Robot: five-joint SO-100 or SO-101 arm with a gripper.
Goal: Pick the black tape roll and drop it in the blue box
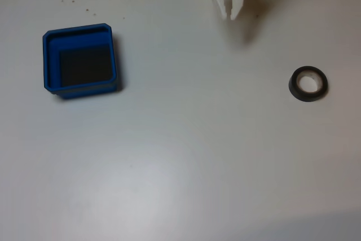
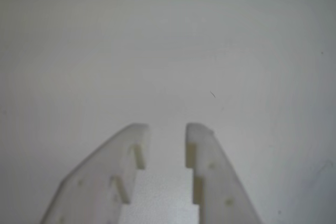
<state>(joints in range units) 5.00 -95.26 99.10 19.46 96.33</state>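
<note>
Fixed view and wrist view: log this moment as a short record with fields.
surface: white table
black tape roll: lying flat at the right in the fixed view, pale core facing up
blue box: at the left in the fixed view, dark floor bare
gripper: white, at the top edge in the fixed view, fingers slightly apart in the wrist view, nothing between them
contact: gripper apart from both roll and box
task status: roll not yet picked

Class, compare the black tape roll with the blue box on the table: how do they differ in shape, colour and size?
The black tape roll is a round ring; the blue box is square with rounded corners. The roll is black with a pale core, while the box is bright blue with a dark floor. The roll is much smaller than the box. Both rest flat on the white table, far apart, hollow side up and nothing inside.
</note>
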